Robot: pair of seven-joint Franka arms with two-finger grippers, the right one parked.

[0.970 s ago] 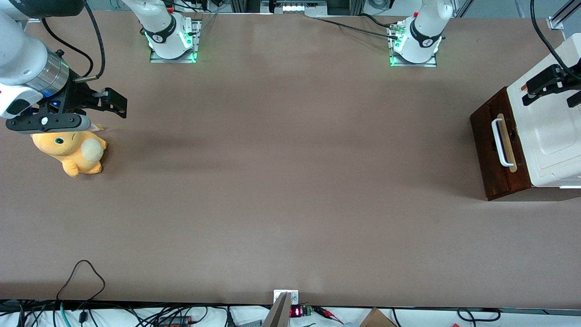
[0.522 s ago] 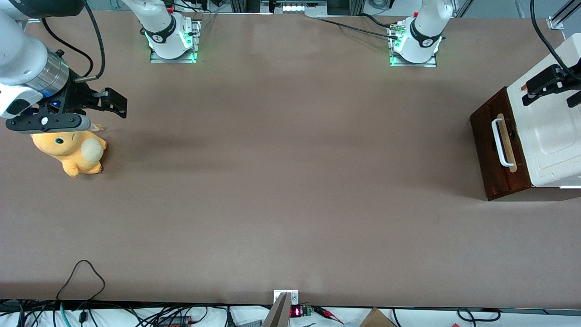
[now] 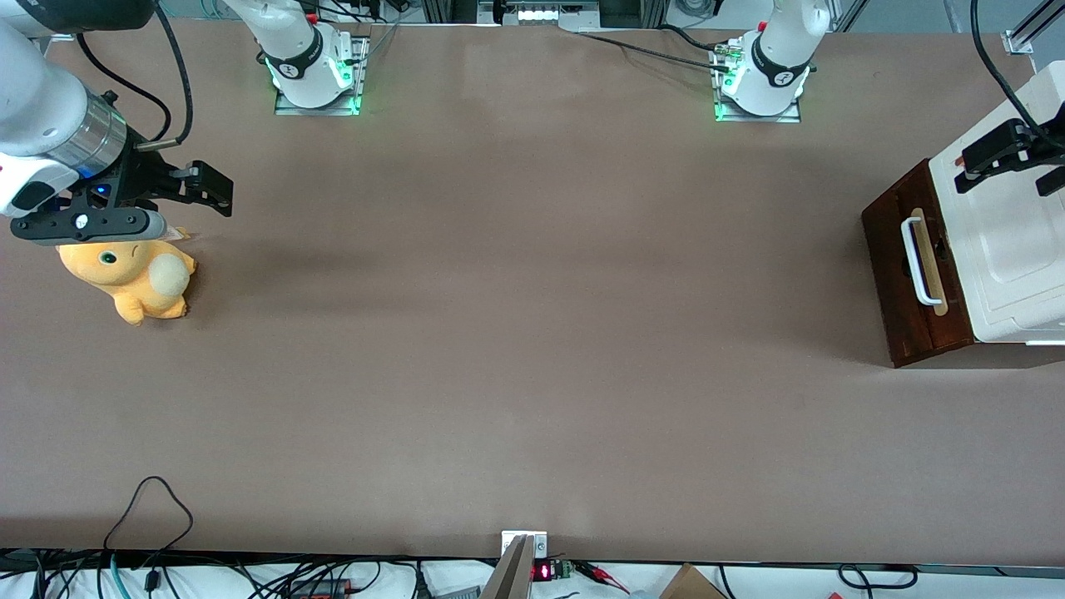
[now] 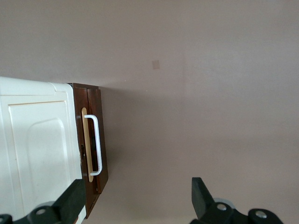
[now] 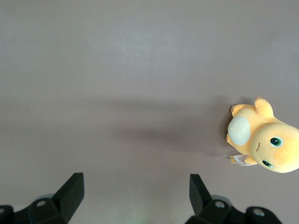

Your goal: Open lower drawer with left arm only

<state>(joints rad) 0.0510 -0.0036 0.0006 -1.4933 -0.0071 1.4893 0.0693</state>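
Note:
The lower drawer [image 3: 903,270] has a dark brown front with a white bar handle [image 3: 918,260] on a tan strip. It stands at the working arm's end of the table, under the white cabinet top [image 3: 1011,249]. No pale inside shows. My left gripper [image 3: 1019,162] hangs high above the cabinet top, open and empty. In the left wrist view the drawer front [image 4: 102,140] and handle [image 4: 95,144] lie beside the cabinet top [image 4: 32,149], well below my gripper [image 4: 136,200]. Its black fingers [image 4: 200,196] stand wide apart.
An orange plush toy [image 3: 133,279] lies toward the parked arm's end of the table and also shows in the right wrist view [image 5: 261,140]. Two arm bases [image 3: 761,75] sit along the table edge farthest from the front camera. Cables [image 3: 150,507] trail at the nearest edge.

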